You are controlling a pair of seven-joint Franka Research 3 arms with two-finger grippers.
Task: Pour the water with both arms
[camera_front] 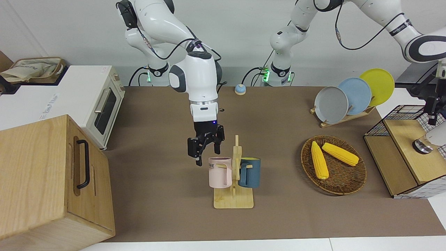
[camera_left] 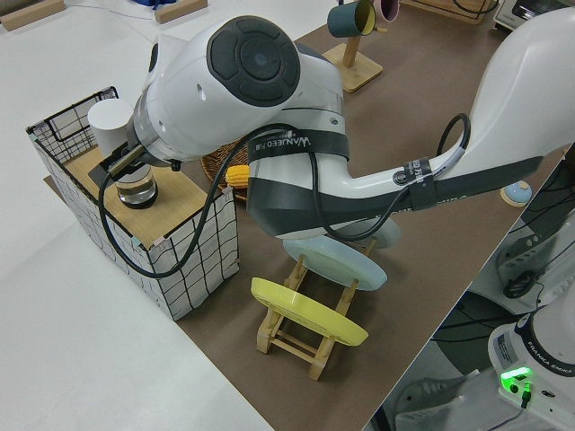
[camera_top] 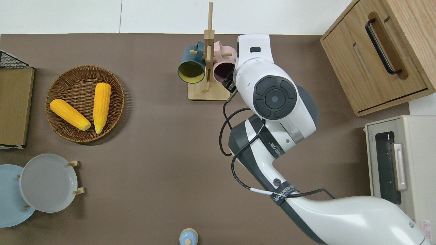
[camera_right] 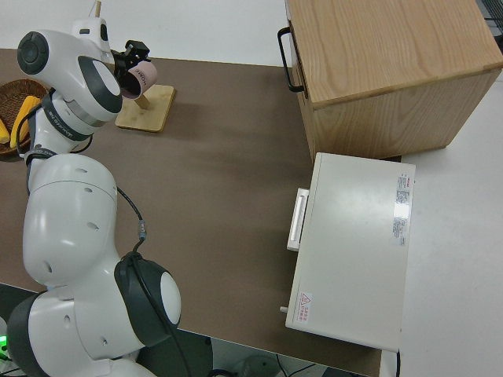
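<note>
A pink mug and a dark blue mug hang on a wooden rack at mid-table. My right gripper is open, just above the pink mug's rim on the right arm's side; its fingers hold nothing. In the right side view the right gripper sits close against the pink mug. My left gripper hangs at the wire basket by a white bottle with a silver base. The left arm hides a small part of it.
A wooden cabinet and a toaster oven stand at the right arm's end. A wicker tray holds two corn cobs, with a plate rack nearer the robots. A small blue bell sits by the arm bases.
</note>
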